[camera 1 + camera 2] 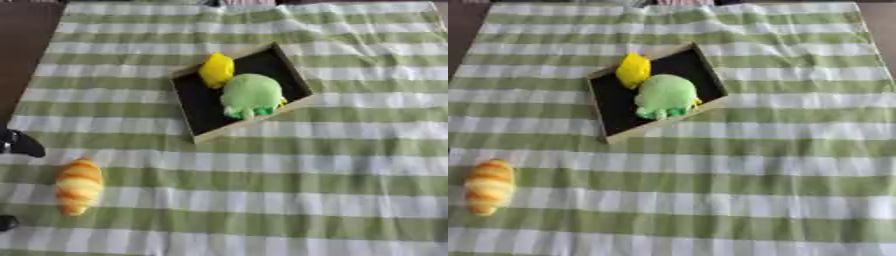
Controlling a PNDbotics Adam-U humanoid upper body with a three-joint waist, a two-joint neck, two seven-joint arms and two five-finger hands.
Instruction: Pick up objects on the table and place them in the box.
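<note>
A shallow wooden box [199, 102] with a black floor lies askew on the striped cloth, a little above the middle. Inside it are a yellow toy [216, 70] at the far end and a round green plush toy [251, 95] beside it, short of the box's right rim. An orange-and-yellow striped bread-shaped toy [79, 185] lies on the cloth at the lower left, apart from the box. Black parts of my left hand [19, 143] show at the left edge, just above and to the left of the bread toy, not touching it. My right hand is out of sight.
A green-and-white striped cloth [754, 175] covers the table. A dark brown surface [22, 45] shows beyond the cloth's left edge at the upper left. Another small black part [7, 222] sits at the lower left edge.
</note>
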